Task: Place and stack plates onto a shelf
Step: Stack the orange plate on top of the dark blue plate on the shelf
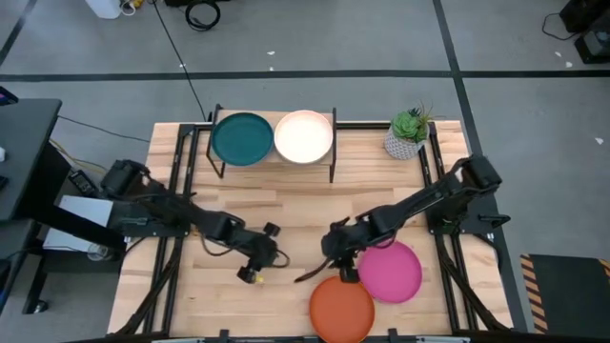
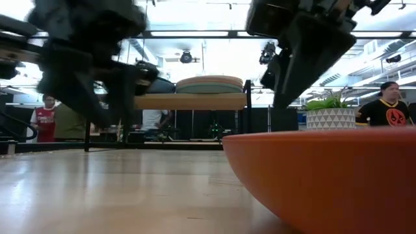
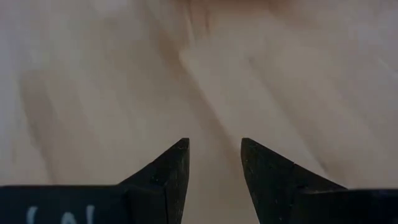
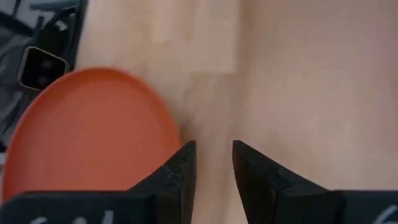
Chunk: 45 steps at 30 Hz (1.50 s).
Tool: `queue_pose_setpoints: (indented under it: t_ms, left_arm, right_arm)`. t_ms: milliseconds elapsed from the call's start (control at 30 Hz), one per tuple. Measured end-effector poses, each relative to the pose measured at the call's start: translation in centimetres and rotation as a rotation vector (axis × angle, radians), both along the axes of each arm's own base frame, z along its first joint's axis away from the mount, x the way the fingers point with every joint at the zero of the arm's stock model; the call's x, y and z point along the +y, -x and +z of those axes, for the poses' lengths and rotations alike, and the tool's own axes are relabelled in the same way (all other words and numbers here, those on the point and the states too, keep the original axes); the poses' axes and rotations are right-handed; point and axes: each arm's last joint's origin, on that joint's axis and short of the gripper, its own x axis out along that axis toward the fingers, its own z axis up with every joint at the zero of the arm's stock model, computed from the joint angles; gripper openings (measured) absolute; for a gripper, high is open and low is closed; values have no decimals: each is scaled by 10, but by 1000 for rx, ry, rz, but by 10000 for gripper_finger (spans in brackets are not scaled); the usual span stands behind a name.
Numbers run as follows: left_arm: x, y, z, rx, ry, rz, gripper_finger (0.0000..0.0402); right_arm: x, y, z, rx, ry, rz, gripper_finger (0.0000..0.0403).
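The shelf stands at the table's far middle. On its top rest a dark teal plate and a cream-white plate; the low view shows stacked plates there. A magenta plate and an orange plate lie flat on the table near the front edge. My left gripper is open and empty over bare wood. My right gripper is open and empty just beyond the orange plate's rim. The orange plate lies beside its fingers, untouched.
A potted plant stands at the table's far right corner, beside the shelf. The orange plate fills the near right of the low view. People stand in the room behind the table.
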Motion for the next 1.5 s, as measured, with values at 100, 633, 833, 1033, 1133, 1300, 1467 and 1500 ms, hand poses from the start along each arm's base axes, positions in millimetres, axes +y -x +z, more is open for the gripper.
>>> queue_pose_setpoints:
  t_ms: [100, 633, 833, 1033, 1133, 1300, 1467, 1500]
  left_arm:
    - [-1, 15, 4, -53, 20, 32, 152]
    - [-2, 58, 38, -193, 53, 135, 152]
    - [-1, 60, 42, -209, 62, 148, 153]
    - [0, 61, 41, -185, 67, 165, 153]
    - [0, 67, 46, -81, 23, 177, 153]
    - [-2, 74, 78, -65, -42, 246, 153]
    - [-1, 80, 95, -128, -119, 265, 153]
    - [0, 81, 95, -132, -134, 268, 153]
  right_arm:
    - [11, -8, -3, 72, -26, 56, 121]
    - [28, -16, -27, 231, 51, 81, 173]
    - [29, -16, -34, 247, 61, 76, 161]
    - [27, -15, -36, 274, 72, 77, 103]
    - [21, -17, -36, 277, 73, 62, 54]
    - [2, -24, -33, 275, 58, 8, 16]
    - [-29, -38, -6, 185, 43, -63, 26]
    - [-35, -41, 4, 159, 40, -76, 21]
